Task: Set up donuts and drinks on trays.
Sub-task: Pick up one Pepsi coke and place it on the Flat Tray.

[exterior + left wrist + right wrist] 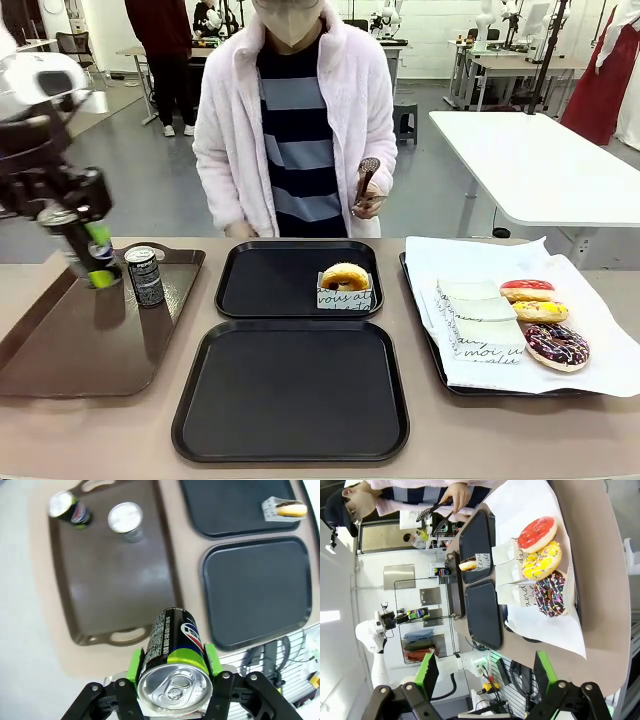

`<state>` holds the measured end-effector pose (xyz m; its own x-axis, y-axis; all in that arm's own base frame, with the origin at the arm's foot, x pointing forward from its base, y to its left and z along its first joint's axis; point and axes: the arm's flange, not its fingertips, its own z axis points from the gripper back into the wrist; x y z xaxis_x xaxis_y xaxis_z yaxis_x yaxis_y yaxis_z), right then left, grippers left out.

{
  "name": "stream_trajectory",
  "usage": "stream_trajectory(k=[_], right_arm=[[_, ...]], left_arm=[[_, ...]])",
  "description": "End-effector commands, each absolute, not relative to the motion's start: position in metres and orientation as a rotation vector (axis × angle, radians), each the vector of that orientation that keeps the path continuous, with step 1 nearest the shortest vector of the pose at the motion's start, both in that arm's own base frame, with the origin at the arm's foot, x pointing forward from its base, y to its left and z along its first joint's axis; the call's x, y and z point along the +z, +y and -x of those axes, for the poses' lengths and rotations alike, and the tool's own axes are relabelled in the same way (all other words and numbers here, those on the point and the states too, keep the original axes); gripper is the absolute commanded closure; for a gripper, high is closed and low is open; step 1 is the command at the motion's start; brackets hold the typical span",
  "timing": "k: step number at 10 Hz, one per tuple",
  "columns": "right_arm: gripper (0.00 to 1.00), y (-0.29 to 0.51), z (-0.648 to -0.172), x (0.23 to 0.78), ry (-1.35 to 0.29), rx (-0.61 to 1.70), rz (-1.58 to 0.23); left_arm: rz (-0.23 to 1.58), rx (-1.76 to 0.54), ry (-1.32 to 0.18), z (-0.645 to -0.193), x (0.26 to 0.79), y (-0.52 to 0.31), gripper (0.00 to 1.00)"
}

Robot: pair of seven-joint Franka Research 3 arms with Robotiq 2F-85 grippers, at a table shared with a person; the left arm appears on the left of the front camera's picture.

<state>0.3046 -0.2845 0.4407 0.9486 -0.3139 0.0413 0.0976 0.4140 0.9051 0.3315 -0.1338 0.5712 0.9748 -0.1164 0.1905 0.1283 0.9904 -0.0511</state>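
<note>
Can (172, 645) gripped in L tool (172, 662) over brown tray (115, 590) edge; R tool (487, 672) spread; near black tray (255, 590) free

Left wrist view. The left hand (172, 662), at 6 o'clock, is clamping a Pepsi can (175, 635) between its green pads (134, 664), silver top facing the camera. At 11 o'clock, a green-accented can (68, 510) and a grey can (126, 521) are standing on the brown tray (115, 590). At 1 o'clock, a sleeved donut (286, 510) is sitting on a black tray (225, 510). A second black tray (255, 590) is lying at 3 o'clock on the table (187, 555).
</note>
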Motion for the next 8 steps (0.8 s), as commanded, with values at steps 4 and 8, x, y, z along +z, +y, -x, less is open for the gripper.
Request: stream_trajectory(k=[4, 8], right_arm=[[0.00, -0.284, -0.305, 0.440, -0.227, -0.253, -1.131], [0.00, -0.284, -0.305, 0.440, -0.227, -0.253, -1.131]], left_arm=[[0.080, -0.082, -0.087, -0.391, 0.546, -0.198, 0.42], [0.100, -0.107, -0.078, -0.394, 0.535, -0.195, 0.42]])
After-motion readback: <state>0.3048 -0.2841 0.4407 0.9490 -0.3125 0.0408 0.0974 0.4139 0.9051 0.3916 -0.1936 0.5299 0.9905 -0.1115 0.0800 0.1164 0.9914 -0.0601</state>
